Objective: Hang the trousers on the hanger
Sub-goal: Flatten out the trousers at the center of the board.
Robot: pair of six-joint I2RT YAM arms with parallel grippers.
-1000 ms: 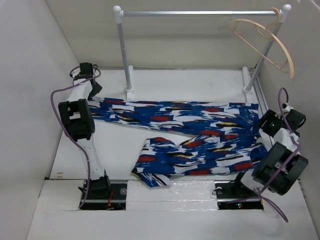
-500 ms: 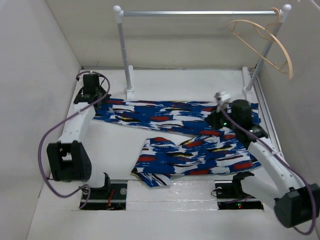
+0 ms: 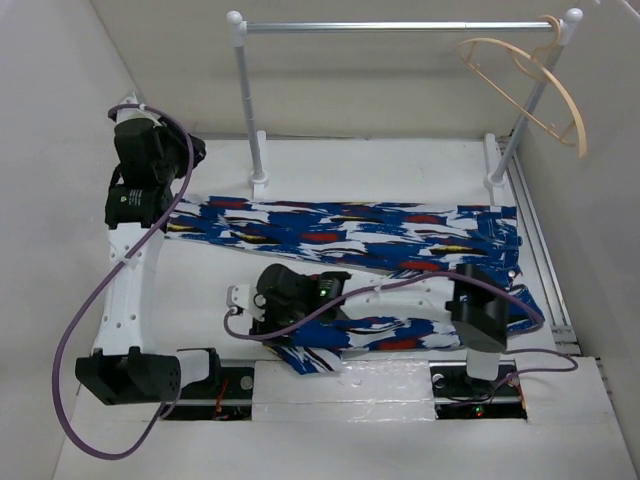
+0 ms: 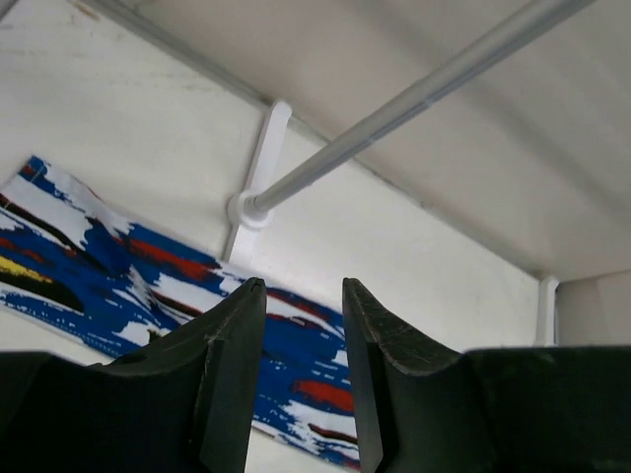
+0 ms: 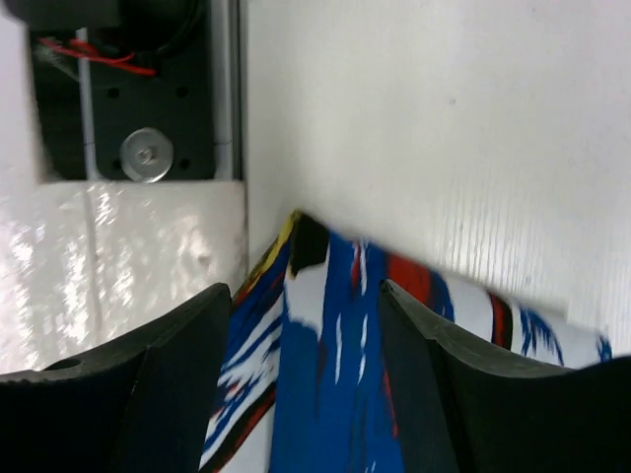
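The trousers (image 3: 350, 225) lie flat on the table, one leg stretched along the far side and the other folded toward the near edge. The tan hanger (image 3: 530, 80) hangs from the right end of the rail. My left gripper (image 3: 185, 155) hovers at the far left, above the end of the far leg (image 4: 99, 286). Its fingers (image 4: 303, 286) stand apart with nothing between them. My right gripper (image 3: 252, 318) reaches left across the near leg. Its open fingers (image 5: 305, 288) straddle that leg's hem corner (image 5: 325, 394) without pinching it.
A silver rail (image 3: 400, 26) on white posts (image 3: 250, 110) spans the back of the table. White walls close in on the left, back and right. The left arm's base mount (image 5: 128, 89) sits just beyond the hem at the near edge.
The right arm swung from the waist end on the right across to the near leg's hem. The left gripper lifted off the far leg's end. Both grippers are open, as they were before.
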